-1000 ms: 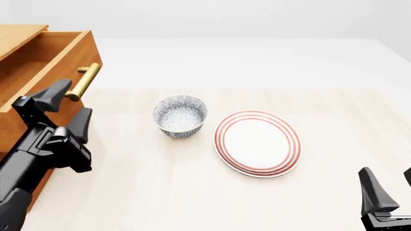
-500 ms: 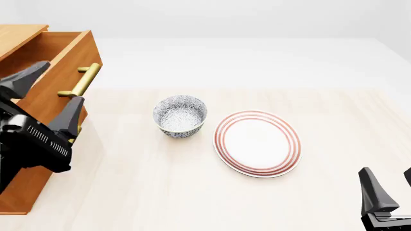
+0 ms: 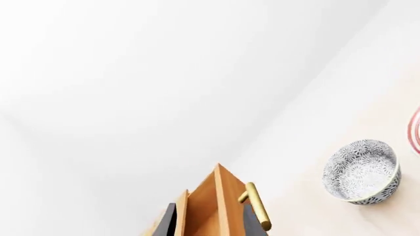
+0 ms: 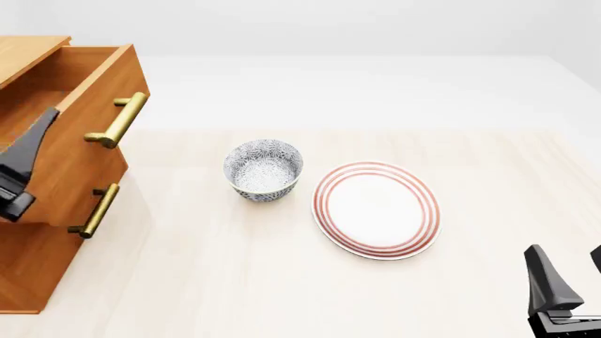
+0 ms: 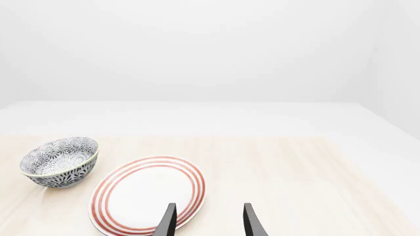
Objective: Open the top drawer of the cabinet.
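Presently the top drawer is being shown drawn well out of the cabinet, its open box exposed from above and its front panel standing forward of the middle drawer front beneath it. Its brass bar handle is being carried on that front panel, the long axis lying along the panel, level and crosswise to the direction of pull.

The left gripper is being held at the far left edge of the front view, just beside the drawer's side wall. The handle is lying ahead of it and off to its right, apart from the fingertips; no contact is being made. Only one dark finger is being shown in full, so the spread of the left jaws cannot be told. In the left wrist view the drawer is being seen end-on between two dark finger stubs, with the handle off to one side.

The right gripper is being kept low at the near right, well apart from the cabinet, fingers spread and holding nothing. The patterned bowl and the red-ringed plate are lying between it and the drawer.

The left arm is judged much the nearer. The task is judged essentially complete; any further pull would be directed away from the cabinet, square to the handle's axis.
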Action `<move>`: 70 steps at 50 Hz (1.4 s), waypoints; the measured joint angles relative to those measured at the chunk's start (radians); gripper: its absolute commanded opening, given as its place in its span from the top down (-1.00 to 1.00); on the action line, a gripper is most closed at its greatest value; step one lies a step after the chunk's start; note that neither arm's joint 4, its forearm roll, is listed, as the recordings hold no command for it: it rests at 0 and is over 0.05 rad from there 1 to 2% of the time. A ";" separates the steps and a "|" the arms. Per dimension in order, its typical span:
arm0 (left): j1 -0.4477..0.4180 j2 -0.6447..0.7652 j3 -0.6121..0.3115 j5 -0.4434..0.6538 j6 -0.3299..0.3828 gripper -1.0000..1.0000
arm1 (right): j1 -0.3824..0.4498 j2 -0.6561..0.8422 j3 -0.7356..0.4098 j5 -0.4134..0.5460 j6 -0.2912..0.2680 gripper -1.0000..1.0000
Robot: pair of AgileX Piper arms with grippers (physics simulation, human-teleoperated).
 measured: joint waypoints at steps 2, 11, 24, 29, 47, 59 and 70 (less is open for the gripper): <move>0.002 -0.006 -0.022 0.030 -0.035 -1.00 | 0.000 0.000 0.000 0.000 0.000 -1.00; 0.022 -0.015 -0.116 0.158 -0.200 -1.00 | 0.000 0.000 0.000 0.000 0.000 -1.00; 0.059 0.023 -0.238 0.312 -0.426 -1.00 | 0.000 0.000 0.000 0.000 0.000 -1.00; 0.072 0.046 -0.276 0.360 -0.489 -1.00 | 0.000 0.000 0.000 0.000 0.000 -1.00; 0.112 0.141 -0.393 0.511 -0.694 -1.00 | 0.000 0.000 0.000 0.000 0.000 -1.00; 0.128 0.224 -0.441 0.578 -0.805 -1.00 | 0.000 0.000 0.000 0.000 0.000 -1.00; 0.152 0.293 -0.486 0.638 -0.858 -1.00 | 0.000 0.000 0.000 0.000 0.000 -1.00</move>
